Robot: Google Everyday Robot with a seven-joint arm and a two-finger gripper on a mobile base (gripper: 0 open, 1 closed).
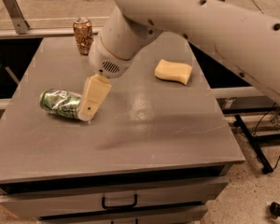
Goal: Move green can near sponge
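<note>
The dented green can (59, 102) lies on its side at the left of the grey table (144, 129). My gripper (88, 110) reaches down from the big white arm and sits at the can's right end, covering that end; I cannot tell whether it touches the can. The pale yellow sponge (173, 71) lies flat at the table's back right, well apart from the can and the gripper.
An upright orange-brown can (83, 35) stands at the table's back edge, behind the gripper. A drawer with a black handle (119, 203) is under the tabletop. A metal rail runs behind the table. Black cables and a stand leg lie on the floor at the right.
</note>
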